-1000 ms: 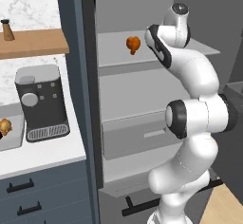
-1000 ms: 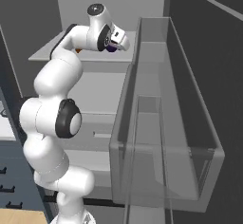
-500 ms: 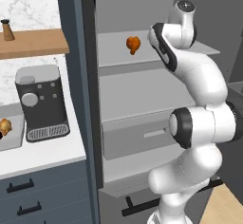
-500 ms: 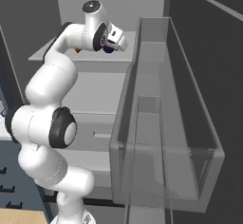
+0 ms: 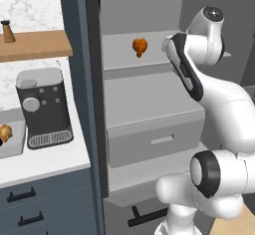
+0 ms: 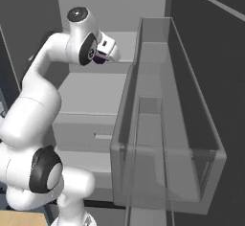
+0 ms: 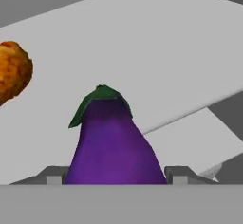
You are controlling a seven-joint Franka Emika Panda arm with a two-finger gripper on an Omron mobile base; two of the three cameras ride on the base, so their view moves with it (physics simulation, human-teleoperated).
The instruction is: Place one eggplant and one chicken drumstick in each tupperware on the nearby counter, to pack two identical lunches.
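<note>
- The step in hand looks like the pick-up of an eggplant (image 7: 111, 144) from the upper fridge shelf (image 5: 124, 62) — packing it into a container comes after.
- In the hand view the violet eggplant, green cap pointing away, sits between the two light grey tips of the pincer (image 7: 114, 176), which press against its sides; I judge the pincer clenched on the eggplant.
- From the right base view a sliver of purple shows at the pincer (image 6: 101, 57), up at the level of that top shelf.
- One chicken drumstick (image 5: 140, 46) lies on the same shelf, near the eggplant but apart from it, untouched.
- On the white tabletop (image 5: 45, 159), left of the coffee machine (image 5: 42, 107), a light grey tray (image 5: 15, 144) shows at the picture edge with an orange-brown piece (image 5: 5, 133) in it — likely the other drumstick, though it is cut off.
- Next move, as I judge it: keep drawing the eggplant out past the open fridge door (image 6: 172, 124), and carry it left to a tray.
- No brand, label or writing is readable anywhere.
</note>
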